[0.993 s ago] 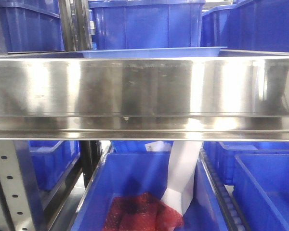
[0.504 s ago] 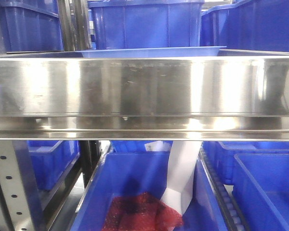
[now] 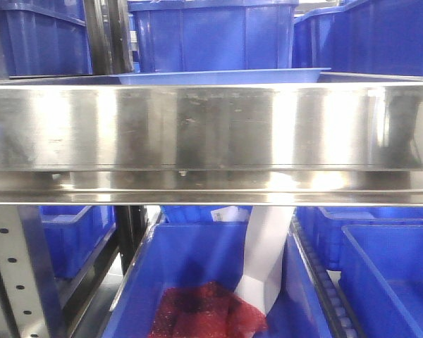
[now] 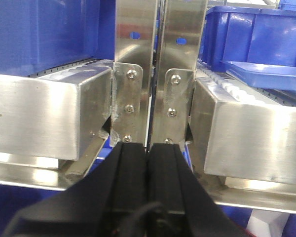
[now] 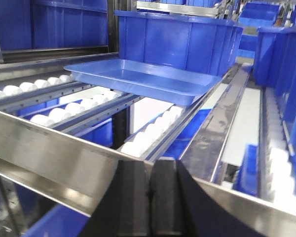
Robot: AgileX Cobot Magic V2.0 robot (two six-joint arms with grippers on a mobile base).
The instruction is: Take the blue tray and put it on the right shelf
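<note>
Nearest the right wrist camera, the right gripper [image 5: 151, 200] is being shown with its two black fingers pressed flat together, nothing being held between them. Just beyond it, the polished front lip of the right shelf [image 5: 49, 163] is being crossed diagonally. Behind the lip, rails of white rollers [image 5: 153, 136] are being separated by open gaps, through which lower blue bins are being glimpsed. The blue tray [image 5: 143, 79] is being carried on these rollers, well apart from the gripper; it is shallow, glossy light-blue plastic with rounded corners and a rolled rim, and bare roller track is being left open on its near side. Directly behind it, a deep dark-blue bin [image 5: 177, 42] with ribbed walls is being shown close to the tray's far edge.

In the left wrist view, the left gripper [image 4: 149, 163] is likewise being shown closed, its black fingers meeting along a thin seam. Ahead of it, two stainless uprights [image 4: 158, 59] with screwed brackets are being separated by a narrow slot, a steel shelf end lying to each side.

In the front view, the wide reflective steel lip [image 3: 211, 134] is being spread across the frame, the tray's rim [image 3: 218, 76] only just showing above it. Below, a bin [image 3: 197, 267] containing a red mesh bundle [image 3: 208, 313] and a white strip [image 3: 264, 257] is being shown. No legible writing is being presented.
</note>
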